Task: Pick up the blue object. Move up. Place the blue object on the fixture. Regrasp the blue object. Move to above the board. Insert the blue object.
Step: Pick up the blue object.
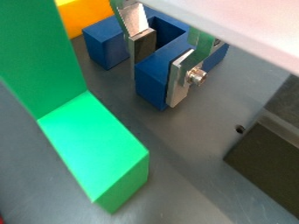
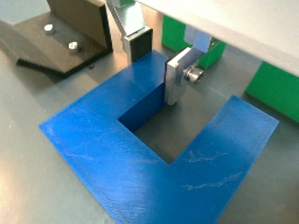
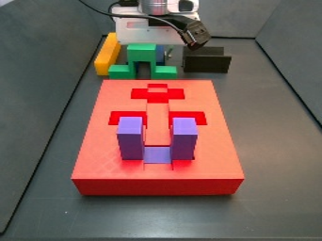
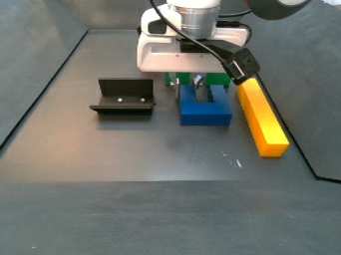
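The blue object (image 4: 202, 108) is a dark blue U-shaped block lying flat on the floor between the fixture (image 4: 123, 97) and the yellow bar. It shows in both wrist views (image 1: 149, 89) (image 2: 105, 149). My gripper (image 4: 196, 85) is down over its far end. In both wrist views the gripper (image 1: 160, 68) (image 2: 156, 61) straddles one prong, one finger inside the slot and one outside, both against the blue walls. The board (image 3: 113, 155) is the large red slab. The blue object is hidden behind the green block in that side view.
A purple U-shaped block (image 3: 132, 136) stands in the board's near recess. A green block (image 3: 145, 58) (image 1: 82, 140) stands right behind the blue object. A yellow bar (image 4: 262, 120) lies beside it. The fixture also shows in a wrist view (image 2: 59, 39).
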### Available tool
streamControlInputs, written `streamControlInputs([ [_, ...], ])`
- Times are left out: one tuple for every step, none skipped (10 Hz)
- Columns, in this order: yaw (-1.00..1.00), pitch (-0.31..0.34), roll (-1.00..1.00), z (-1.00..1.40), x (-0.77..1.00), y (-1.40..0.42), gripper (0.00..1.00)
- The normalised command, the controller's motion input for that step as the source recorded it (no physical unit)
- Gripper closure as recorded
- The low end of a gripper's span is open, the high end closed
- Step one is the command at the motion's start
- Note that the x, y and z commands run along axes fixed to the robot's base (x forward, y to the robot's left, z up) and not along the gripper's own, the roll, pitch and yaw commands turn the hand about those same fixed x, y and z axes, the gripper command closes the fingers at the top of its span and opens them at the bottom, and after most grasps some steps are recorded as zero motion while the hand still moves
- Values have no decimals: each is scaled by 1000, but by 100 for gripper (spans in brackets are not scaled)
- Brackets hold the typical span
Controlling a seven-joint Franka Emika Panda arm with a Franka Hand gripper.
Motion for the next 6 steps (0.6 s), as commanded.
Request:
streamControlInputs([
  [0, 0, 0, 0, 0, 0, 100],
  [0, 0, 0, 0, 0, 0, 100],
  [0, 0, 0, 0, 0, 0, 100],
  [0, 0, 0, 0, 0, 0, 100],
  [0, 0, 0, 0, 0, 0, 100],
  [0, 0, 0, 0, 0, 0, 100],
])
